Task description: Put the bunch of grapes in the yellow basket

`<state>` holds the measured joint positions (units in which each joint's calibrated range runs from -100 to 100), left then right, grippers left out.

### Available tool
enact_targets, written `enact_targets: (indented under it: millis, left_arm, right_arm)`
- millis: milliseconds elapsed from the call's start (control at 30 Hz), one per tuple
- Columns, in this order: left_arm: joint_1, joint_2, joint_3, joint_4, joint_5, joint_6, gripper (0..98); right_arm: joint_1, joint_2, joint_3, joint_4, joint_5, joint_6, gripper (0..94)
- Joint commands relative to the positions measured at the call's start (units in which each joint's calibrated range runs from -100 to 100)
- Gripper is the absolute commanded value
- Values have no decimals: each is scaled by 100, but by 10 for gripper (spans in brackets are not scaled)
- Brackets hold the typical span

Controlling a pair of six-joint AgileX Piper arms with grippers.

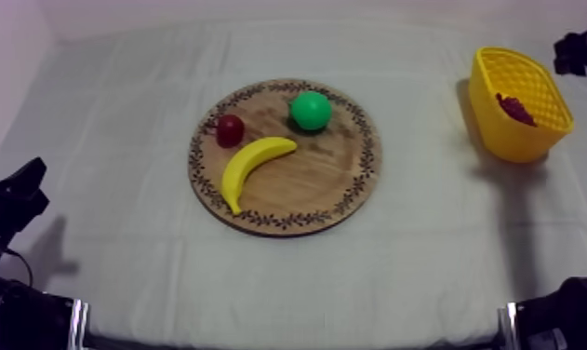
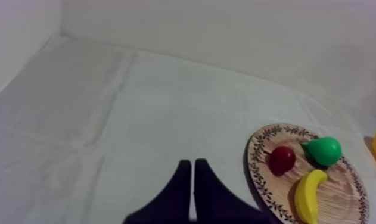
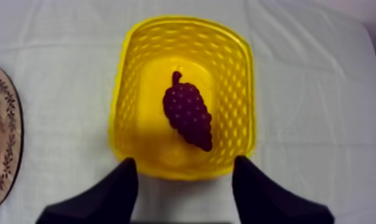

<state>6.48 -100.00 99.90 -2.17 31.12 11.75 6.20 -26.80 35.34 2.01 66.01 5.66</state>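
A dark purple bunch of grapes [image 3: 188,113] lies on the floor of the yellow basket [image 3: 123,107], which stands at the table's right [image 1: 501,140]; a bit of the grapes [image 1: 517,109] shows over its rim. My right gripper [image 3: 184,179] hangs open above the basket's near wall, fingers wide apart with nothing between them; part of that arm is at the upper right [image 1: 580,51]. The round wooden board [image 1: 339,181] in the middle carries a banana [image 1: 250,168], a green pear [image 1: 310,110] and a small red fruit [image 1: 229,129]. My left gripper [image 2: 193,173] is shut, resting low at the left [image 1: 18,195].
Bare cloth lies between the board and the basket and along the table's front. In the left wrist view the board [image 2: 261,179] with its fruit sits beside the left fingers, and a back wall rises behind the table.
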Motion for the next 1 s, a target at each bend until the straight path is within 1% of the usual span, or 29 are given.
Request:
enact_targets:
  millis: [0,100,200,500,800,967]
  left_arm:
    - [-1,0,-1,0,0,0,1]
    - [-1,0,-1,0,0,0,1]
    - [-1,0,-1,0,0,0,1]
    - [-1,0,-1,0,0,0,1]
    - [-1,0,-1,0,0,0,1]
    - [-1,0,-1,0,0,0,1]
  right_arm:
    - [-26,-880,523,1,-76,-37,387]
    - [-85,-1494,965,-7,-179,-82,336]
    - [-156,-2099,1490,5,-457,-138,288]
    - [-326,-3889,3628,10,-1952,-203,142]
    - [-387,-5401,5242,-173,-3092,-118,68]
    - [-373,-6232,5857,-342,-3474,-66,20]
